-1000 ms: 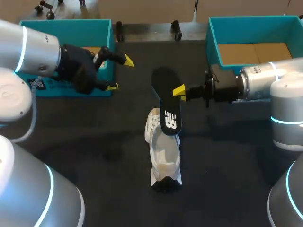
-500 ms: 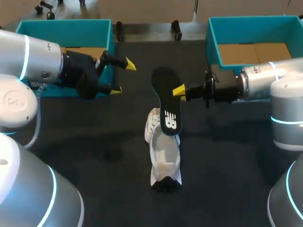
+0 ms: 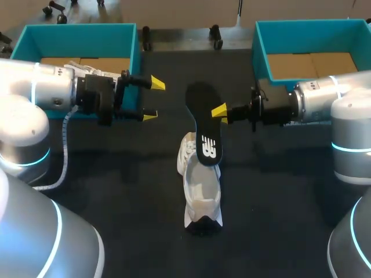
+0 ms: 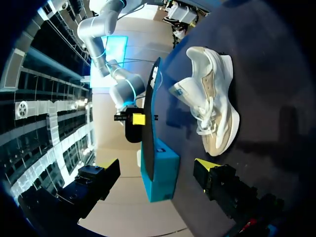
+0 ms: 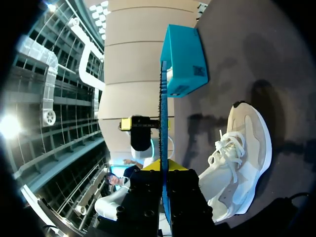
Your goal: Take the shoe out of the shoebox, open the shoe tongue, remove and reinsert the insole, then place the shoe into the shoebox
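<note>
Insole (image 3: 204,124) out, pinched by right hand (image 3: 219,110) above shoe (image 3: 200,194); left hand (image 3: 153,99) open, empty, left of shoe. Next, likely: feed insole back into shoe.

- A robot lab's test bench: the grey left arm (image 3: 40,92) and right arm (image 3: 324,101), each ringed with cyan light, come in from either side of a white shoe (image 3: 200,194).
- The shoe lies alone on a table (image 3: 278,191) covered in dark cloth.
- Behind the shoe, an open teal left shoebox (image 3: 81,35) and right shoebox (image 3: 301,29) stand on either side of it.
- Above the shoe, the yellow-tipped right gripper (image 3: 219,111) pinches a black insole (image 3: 203,124) by its edge.
</note>
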Robot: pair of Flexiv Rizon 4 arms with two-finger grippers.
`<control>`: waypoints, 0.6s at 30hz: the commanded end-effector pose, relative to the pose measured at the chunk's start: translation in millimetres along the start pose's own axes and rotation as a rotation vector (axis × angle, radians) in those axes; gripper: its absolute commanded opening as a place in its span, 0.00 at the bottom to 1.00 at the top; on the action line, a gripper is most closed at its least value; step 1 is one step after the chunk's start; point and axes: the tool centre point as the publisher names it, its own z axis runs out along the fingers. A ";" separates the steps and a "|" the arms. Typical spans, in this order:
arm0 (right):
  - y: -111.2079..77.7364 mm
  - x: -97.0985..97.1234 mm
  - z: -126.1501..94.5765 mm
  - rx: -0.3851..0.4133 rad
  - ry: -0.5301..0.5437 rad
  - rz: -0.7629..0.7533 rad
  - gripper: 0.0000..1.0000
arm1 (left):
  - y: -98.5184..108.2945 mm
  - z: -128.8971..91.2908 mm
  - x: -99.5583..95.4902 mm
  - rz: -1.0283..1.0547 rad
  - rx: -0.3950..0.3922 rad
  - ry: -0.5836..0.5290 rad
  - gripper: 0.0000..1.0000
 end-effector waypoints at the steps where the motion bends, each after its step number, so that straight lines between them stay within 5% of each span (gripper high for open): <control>1: -0.8 -0.5 1.0 -0.002 -0.001 -0.001 0.00 | -0.3 1.2 -1.4 0.001 -0.004 0.006 1.00; 10: -0.8 -0.5 1.0 -0.002 -0.001 -0.001 0.00 | -8.2 29.5 2.4 -0.056 -0.089 -0.083 1.00; 18: -0.8 -0.5 1.0 -0.002 -0.001 -0.001 0.00 | -6.6 54.8 8.2 -0.091 -0.008 -0.156 1.00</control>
